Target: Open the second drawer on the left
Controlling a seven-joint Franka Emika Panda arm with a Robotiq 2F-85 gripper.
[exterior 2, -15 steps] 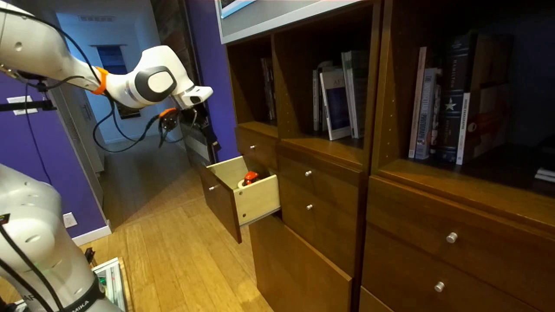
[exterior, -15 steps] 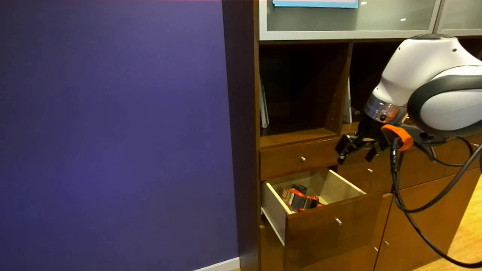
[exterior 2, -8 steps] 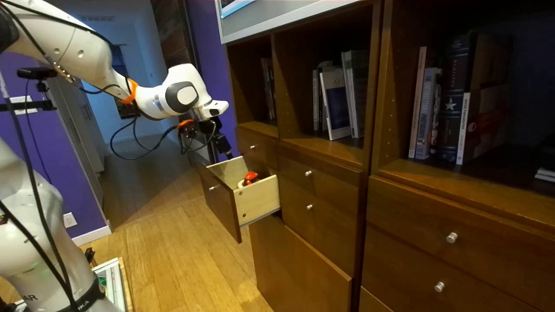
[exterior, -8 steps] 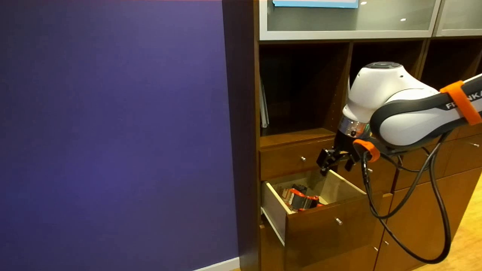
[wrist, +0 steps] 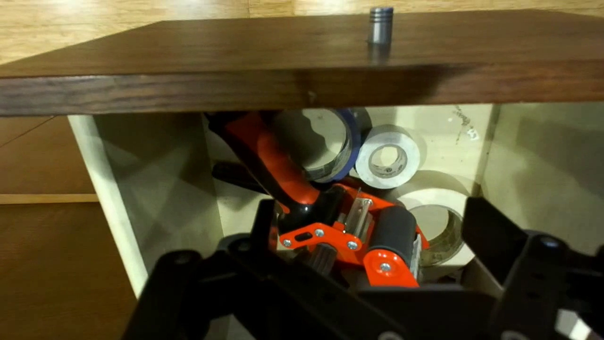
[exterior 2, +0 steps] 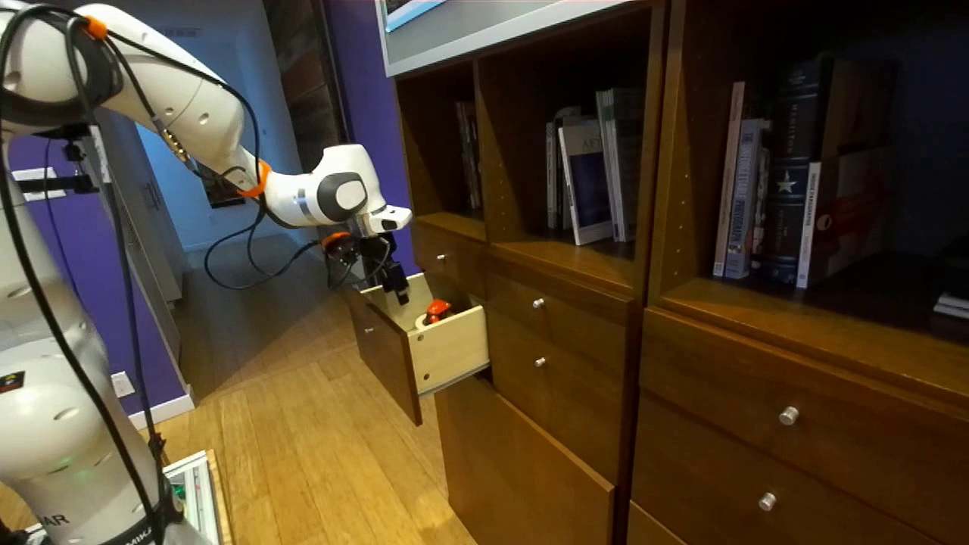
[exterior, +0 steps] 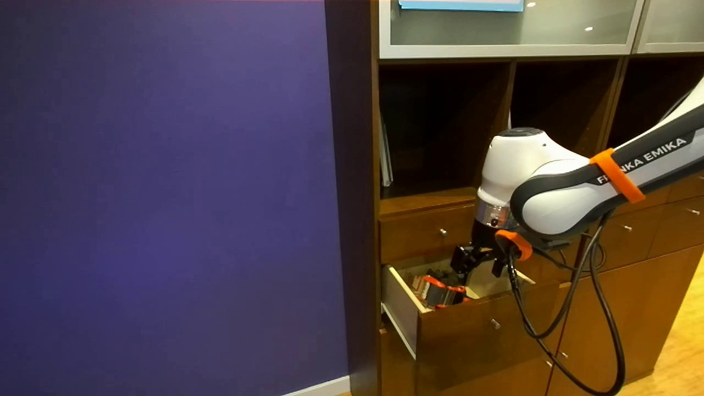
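Observation:
The second drawer stands pulled out of the cabinet, with its brown front (exterior: 467,346) and pale inner sides showing in both exterior views (exterior 2: 450,347). Its metal knob (exterior: 495,324) also shows in the wrist view (wrist: 381,29). My gripper (exterior: 478,270) points down over the drawer's opening, with its fingertips at about rim height or a little inside; it also shows in an exterior view (exterior 2: 397,294). In the wrist view its fingers (wrist: 373,215) are spread apart with nothing held. Below them, a red and black tape dispenser (wrist: 391,231) lies in the drawer, apparently untouched.
Rolls of tape, a white one (wrist: 410,158) and a blue-edged one (wrist: 351,141) among them, lie beside the dispenser. A closed drawer (exterior: 418,236) sits just above the open one. Black cables (exterior: 599,308) hang from the arm. Shelf cubbies with books (exterior 2: 587,182) stand above the drawers.
My gripper has moved down and toward the open drawer, from higher up to over its opening. It has stayed open. The drawer and its contents have not moved.

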